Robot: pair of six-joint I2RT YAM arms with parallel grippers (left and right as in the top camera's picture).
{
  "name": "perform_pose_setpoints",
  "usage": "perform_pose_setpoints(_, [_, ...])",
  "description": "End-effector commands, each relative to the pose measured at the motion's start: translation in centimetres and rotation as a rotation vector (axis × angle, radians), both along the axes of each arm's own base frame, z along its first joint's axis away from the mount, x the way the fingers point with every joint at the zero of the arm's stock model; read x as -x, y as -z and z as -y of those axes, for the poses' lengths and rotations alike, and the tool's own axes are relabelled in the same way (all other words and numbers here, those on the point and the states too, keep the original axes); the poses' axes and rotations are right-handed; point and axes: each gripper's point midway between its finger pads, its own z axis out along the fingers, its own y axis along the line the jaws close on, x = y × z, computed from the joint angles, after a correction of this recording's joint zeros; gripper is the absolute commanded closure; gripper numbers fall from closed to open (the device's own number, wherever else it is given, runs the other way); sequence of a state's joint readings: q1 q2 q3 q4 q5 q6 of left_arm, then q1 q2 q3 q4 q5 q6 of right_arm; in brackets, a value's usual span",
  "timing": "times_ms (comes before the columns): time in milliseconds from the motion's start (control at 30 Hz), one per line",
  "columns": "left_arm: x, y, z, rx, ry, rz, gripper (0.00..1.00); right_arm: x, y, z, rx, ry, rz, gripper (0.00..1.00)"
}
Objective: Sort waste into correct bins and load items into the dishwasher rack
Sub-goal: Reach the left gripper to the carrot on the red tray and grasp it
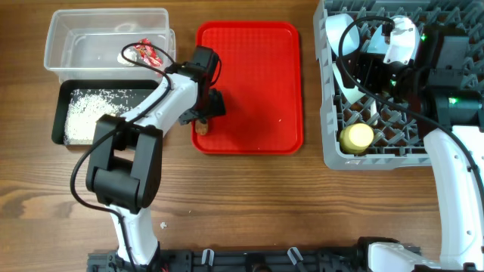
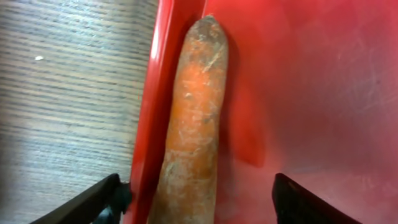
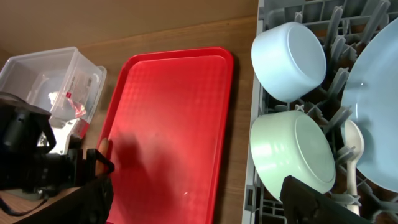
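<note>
One carrot [image 2: 193,124] flush along red tray rim [image 2: 154,112], left claw [image 2: 197,186] wide astride.

the overhead view looks straight down on the whole table [image 1: 249,196] from well above. the left wrist view sits very close over the rim of the red tray [image 2: 323,93] and the carrot [image 2: 193,124]. the right wrist view looks slantwise from the rack [image 3: 311,9] across that tray, shared by all three.

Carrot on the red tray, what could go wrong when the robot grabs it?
The carrot lies tight against the red tray's raised rim. The open left pincer straddles both, one finger over the table, so closing might pinch the rim too and tug the tray. The carrot is round and tapered, so it may slip out.
</note>
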State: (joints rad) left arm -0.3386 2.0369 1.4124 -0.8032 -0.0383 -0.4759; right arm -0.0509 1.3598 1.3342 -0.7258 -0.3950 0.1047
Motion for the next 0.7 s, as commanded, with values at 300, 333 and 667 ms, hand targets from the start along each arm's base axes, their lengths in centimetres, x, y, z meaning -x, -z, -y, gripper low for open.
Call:
perform_pose_setpoints(300, [-0.6, -2.5, 0.4, 0.019, 0.074, 0.042, 0.23, -0.3, -0.3, 0.2, 0.010, 0.009, 0.009, 0.12])
perform_pose_setpoints(333, [-0.6, -3.0, 0.7, 0.024, 0.087, 0.055, 0.23, -0.3, -0.3, 0.2, 0.010, 0.010, 0.009, 0.11])
perform_pose_setpoints(667, [0.1, -4.1, 4.4, 0.028, 0.200, 0.100, 0.21, -0.3, -0.3, 0.2, 0.010, 0.010, 0.010, 0.12])
